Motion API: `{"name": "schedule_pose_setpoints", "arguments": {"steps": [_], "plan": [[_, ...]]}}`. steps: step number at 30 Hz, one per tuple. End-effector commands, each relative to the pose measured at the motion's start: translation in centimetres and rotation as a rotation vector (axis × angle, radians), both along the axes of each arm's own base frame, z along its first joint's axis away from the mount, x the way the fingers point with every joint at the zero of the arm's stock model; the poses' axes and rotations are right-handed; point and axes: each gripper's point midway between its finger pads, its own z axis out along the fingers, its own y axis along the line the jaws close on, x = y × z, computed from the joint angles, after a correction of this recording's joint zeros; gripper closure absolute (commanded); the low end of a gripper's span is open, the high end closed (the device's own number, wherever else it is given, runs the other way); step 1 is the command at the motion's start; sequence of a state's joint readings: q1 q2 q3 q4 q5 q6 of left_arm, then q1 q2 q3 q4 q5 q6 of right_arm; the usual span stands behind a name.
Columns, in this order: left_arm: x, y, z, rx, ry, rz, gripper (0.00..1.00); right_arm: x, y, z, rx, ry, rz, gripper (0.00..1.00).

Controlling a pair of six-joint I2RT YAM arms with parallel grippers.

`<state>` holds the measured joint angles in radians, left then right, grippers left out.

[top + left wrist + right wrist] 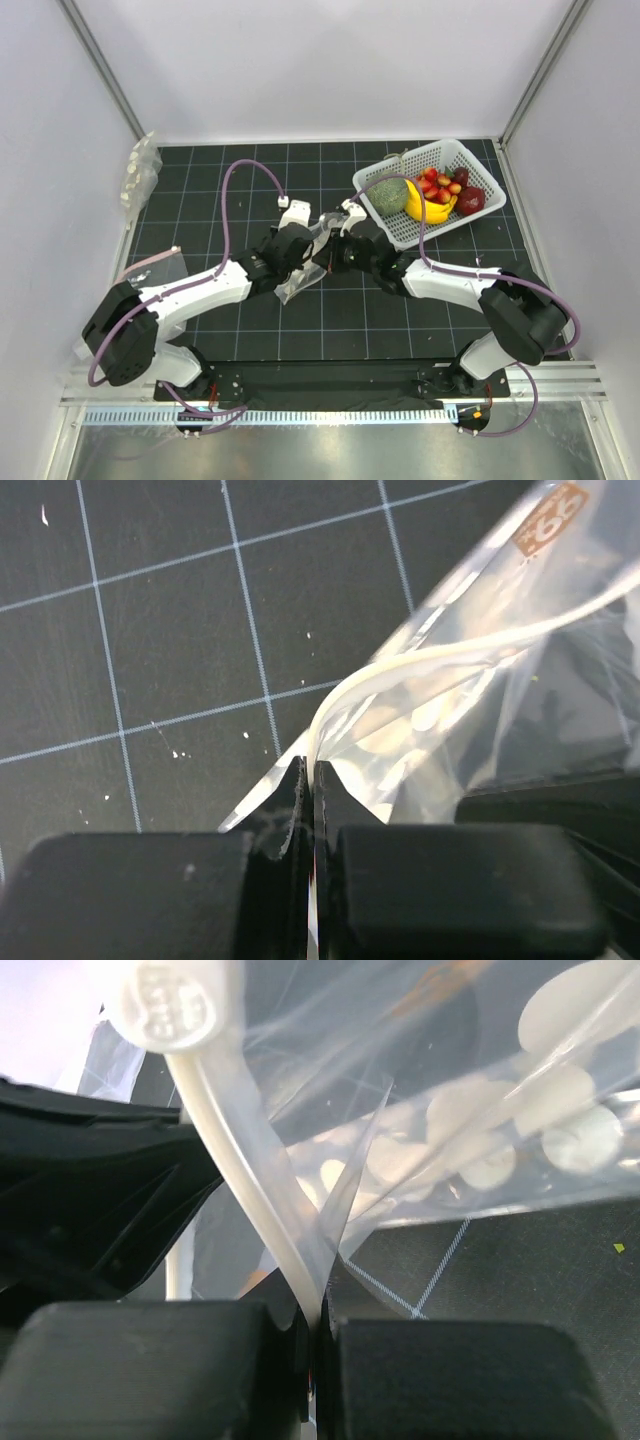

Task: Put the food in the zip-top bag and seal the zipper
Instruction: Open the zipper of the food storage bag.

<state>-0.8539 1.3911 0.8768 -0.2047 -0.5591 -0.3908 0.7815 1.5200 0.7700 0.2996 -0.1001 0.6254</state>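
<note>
Top external view: the bag (pixel 297 285) is at the middle of the bench (pixel 400 330), just in front of the two wrists. Its upper part is raised between them and its lower part reaches down to the black gridded surface. The left wrist view shows clear film printed with pale round dots (pixel 430 715) and an orange label (pixel 553 520) near one corner. The zipper (pixel 400 665) runs as a thin white strip along the mouth edge and curves down into the closed fingers.

The food (pixel 438 185), a cluster of small red fruits, lies in the white basket (pixel 470 160) at the far right of the bench, well apart from the bag. A banana (pixel 425 207) and a green vegetable (pixel 390 195) share that basket beside it, with a dark red item at the right end.

The left end effector (pixel 308 780) is fully closed, with the zipper strip and a fold of film pinched between its black fingers. The right end effector (pixel 314 1310) is likewise clamped tight on the zipper (pixel 240 1170). From there the strip rises to a round white tab (pixel 170 1000) at its end. Dotted film (pixel 480 1150) spreads to the right of that grip, above the bench. From above, both end effectors meet close together over the bag, the left (pixel 308 238) coming from the left and the right (pixel 338 240) from the right.

Plain bags (pixel 140 170) lie at the far left edge of the bench, and another clear bag (pixel 150 263) lies nearer along that side.
</note>
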Motion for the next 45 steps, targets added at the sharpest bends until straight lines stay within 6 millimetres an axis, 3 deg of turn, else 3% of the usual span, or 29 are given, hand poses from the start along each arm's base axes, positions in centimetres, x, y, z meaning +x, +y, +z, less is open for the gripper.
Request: {"name": "schedule_pose_setpoints", "arguments": {"steps": [1, 4, 8, 10, 12, 17, 23, 27, 30, 35, 38, 45], "plan": [[0.4, -0.3, 0.8, -0.023, 0.014, 0.022, 1.00, 0.6, 0.4, 2.8, 0.057, -0.076, 0.005, 0.99], [0.2, 1.7, 1.8, 0.002, -0.013, 0.117, 1.00, 1.4, -0.7, 1.7, 0.002, -0.056, -0.074, 0.99], [-0.9, 4.8, 5.4, 0.064, -0.107, 0.209, 1.00, 3.0, -2.1, 0.4, -0.074, -0.022, -0.178, 0.99], [-1.6, 5.8, 6.9, 0.119, -0.160, 0.245, 0.99, 3.1, -1.5, 0.4, -0.044, -0.017, -0.158, 0.99], [-2.2, 8.3, 8.8, 0.226, -0.231, 0.344, 1.00, 3.1, -1.0, -0.1, -0.032, 0.001, -0.138, 0.99], [-2.7, 9.5, 9.7, 0.393, -0.265, 0.393, 1.00, 3.0, 0.4, -1.9, -0.049, 0.063, -0.073, 0.99], [-3.0, 8.6, 10.5, 0.490, -0.304, 0.432, 0.99, 3.2, 0.5, -2.2, -0.061, 0.056, -0.061, 0.92], [-2.5, 6.2, 8.8, 0.408, -0.232, 0.349, 0.99, 3.4, 0.1, -2.3, -0.089, 0.048, -0.069, 0.84], [-2.8, 4.0, 7.7, 0.251, -0.178, 0.238, 0.99, 3.6, -0.1, -2.2, -0.107, 0.036, -0.073, 0.80], [-3.1, 3.8, 8.7, 0.076, -0.229, 0.230, 1.00, 3.7, -0.3, -2.0, -0.120, 0.024, -0.074, 0.49], [-3.1, 4.0, 8.4, 0.049, -0.222, 0.221, 1.00, 3.7, -0.4, -1.4, -0.123, 0.006, -0.066, 0.37], [-2.0, 3.5, 7.1, 0.109, -0.190, 0.229, 1.00, 2.7, -0.6, 1.3, -0.074, -0.056, -0.028, 0.23]]}}
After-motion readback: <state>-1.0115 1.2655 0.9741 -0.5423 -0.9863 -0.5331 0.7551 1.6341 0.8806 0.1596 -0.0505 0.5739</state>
